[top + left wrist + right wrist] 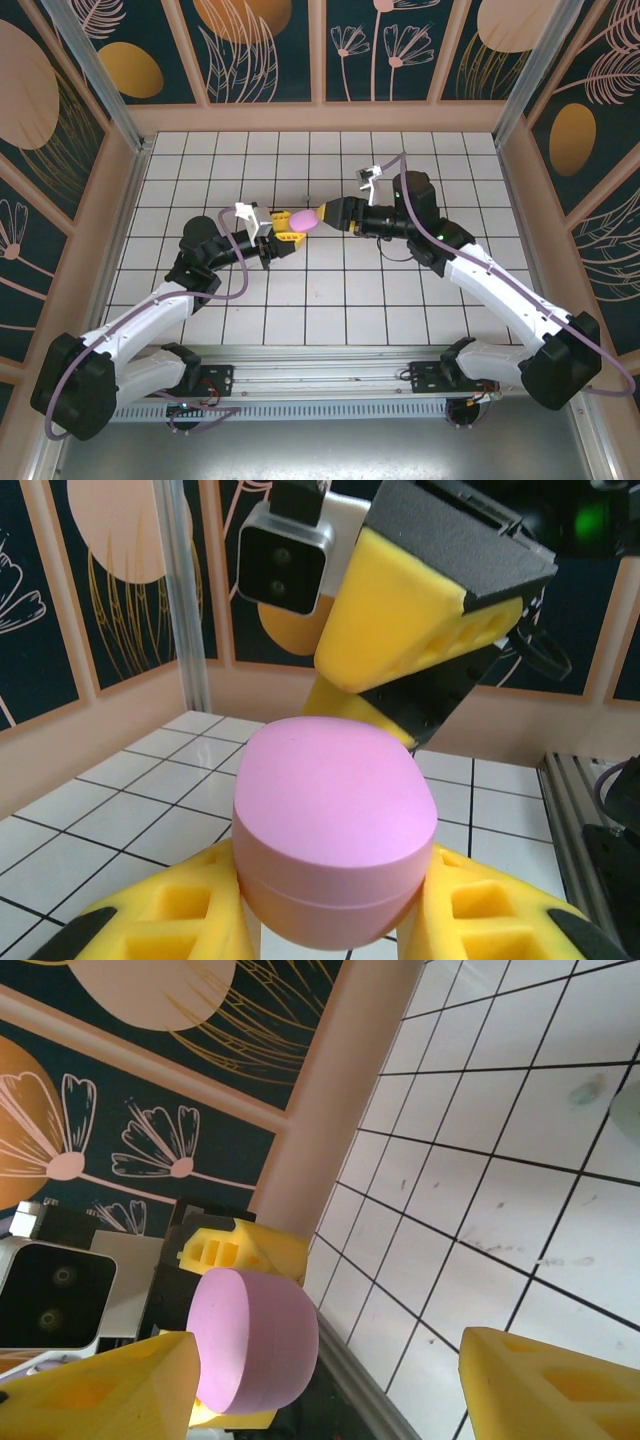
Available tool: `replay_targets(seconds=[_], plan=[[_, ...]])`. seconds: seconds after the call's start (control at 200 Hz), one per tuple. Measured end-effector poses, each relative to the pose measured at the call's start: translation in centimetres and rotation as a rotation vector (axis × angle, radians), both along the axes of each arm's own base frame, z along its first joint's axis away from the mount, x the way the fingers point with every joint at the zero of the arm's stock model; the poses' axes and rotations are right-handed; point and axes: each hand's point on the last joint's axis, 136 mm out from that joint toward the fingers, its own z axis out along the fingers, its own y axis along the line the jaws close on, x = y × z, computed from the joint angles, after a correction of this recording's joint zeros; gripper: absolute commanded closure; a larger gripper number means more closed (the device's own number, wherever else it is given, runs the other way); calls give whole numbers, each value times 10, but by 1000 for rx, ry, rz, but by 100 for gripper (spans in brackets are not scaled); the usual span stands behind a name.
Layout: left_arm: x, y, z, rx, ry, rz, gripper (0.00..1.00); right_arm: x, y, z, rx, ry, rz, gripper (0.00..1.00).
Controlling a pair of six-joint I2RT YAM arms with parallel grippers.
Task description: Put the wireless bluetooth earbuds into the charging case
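Observation:
A pink-lilac oval charging case [335,825], lid closed along its seam, is held above the tiles between the yellow pads of my left gripper [335,925], which is shut on it. From above, the case [302,219] sits mid-table between both arms. My right gripper [330,1395] is open, and the case [255,1338] is close to its left finger [100,1390] without being clamped. One right finger [400,610] is just beside the case. A tiny pale mint spot [585,1092] lies on a tile, too blurred to tell whether it is an earbud.
The white tiled floor [330,300] is bounded by pink walls [320,115] at the back and sides. A metal rail [330,385] runs along the near edge. A pale mint curved edge [630,1115] shows at the right border of the right wrist view.

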Motion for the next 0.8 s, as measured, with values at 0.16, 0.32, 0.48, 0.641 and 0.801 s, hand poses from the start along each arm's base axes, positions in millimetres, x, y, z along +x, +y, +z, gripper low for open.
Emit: replay_targets(seconds=[0.16,0.32,0.48,0.641,0.801], plan=[[1,-1,1,-12,10,-7,88,-2,11,3,42,15,43,32],[-1,-2,4,-20,-5,-20,89,-4,22,1,69,36,83,39],[0,-3,2,-18,-3,-23,89,-4,32,3,105,49,125,56],[2,-3,-1,-14,5,-16,88,-2,38,6,126,64,141,68],[5,-2,-1,-15,6,0,82,0,39,6,135,76,135,74]])
